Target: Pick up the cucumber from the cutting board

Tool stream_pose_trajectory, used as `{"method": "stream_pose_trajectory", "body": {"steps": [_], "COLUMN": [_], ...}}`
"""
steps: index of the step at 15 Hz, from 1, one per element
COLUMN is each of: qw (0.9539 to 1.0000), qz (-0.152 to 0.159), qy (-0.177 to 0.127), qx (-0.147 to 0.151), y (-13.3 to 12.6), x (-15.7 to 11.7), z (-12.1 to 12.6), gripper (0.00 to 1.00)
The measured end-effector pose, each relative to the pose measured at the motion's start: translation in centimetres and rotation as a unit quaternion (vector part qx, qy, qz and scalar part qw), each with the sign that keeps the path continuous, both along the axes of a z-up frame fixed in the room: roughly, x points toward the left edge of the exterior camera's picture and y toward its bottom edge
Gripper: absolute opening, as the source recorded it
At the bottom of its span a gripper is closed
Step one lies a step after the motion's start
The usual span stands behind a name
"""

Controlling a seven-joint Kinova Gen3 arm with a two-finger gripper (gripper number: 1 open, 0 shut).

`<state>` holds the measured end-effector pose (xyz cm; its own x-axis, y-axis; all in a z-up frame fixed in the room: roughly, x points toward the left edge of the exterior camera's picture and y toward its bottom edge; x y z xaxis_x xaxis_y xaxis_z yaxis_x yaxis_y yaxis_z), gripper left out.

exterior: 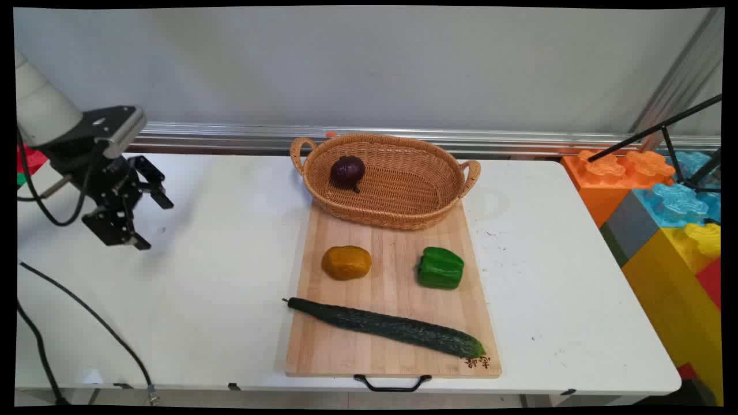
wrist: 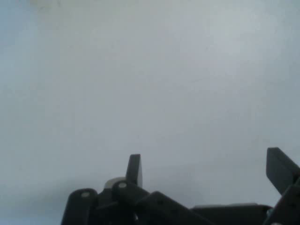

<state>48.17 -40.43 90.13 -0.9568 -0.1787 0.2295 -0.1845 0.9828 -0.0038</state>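
The black gripper is hanging above the left part of the white table, its two fingers spread wide apart and holding nothing. In the hand view the fingertips are standing well apart over bare white tabletop, with nothing between them.

Nothing is lying close to the gripper. The nearest things are well off to its right: a wooden cutting board is lying on the middle of the table, with a black handle at its near edge. A wicker basket with two loop handles is sitting at the board's far end, and a dark purple onion is resting inside it, toward its left side. On the board, an orange-brown potato is lying left of centre, and a glossy green bell pepper is lying to its right, apart from it. A long dark green cucumber is lying slantwise across the board's near part, its stem end reaching the left edge.

At the far right, beside the table, large coloured building blocks are stacked.
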Motion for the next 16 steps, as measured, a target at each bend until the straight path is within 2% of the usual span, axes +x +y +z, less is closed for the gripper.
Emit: {"method": "stream_pose_trajectory", "body": {"steps": [3,6,11,14,16], "qw": [0.9995,0.9969,0.9896,0.9852,0.9832], "qz": [0.009,0.026,0.041,0.031,0.021], "qy": [0.026,0.063,0.13,0.164,0.175], "qx": [0.018,0.04,0.046,0.042,0.048], "y": [0.2,0.5,-0.8,-1.4,-1.5], "x": [-1.4,-4.9,-12.9,-17.7,-20.5], "z": [-1.6,-2.6,-3.9,-4.4,-5.2], "gripper": [1.0,1.0,1.0,1.0,1.0]}}
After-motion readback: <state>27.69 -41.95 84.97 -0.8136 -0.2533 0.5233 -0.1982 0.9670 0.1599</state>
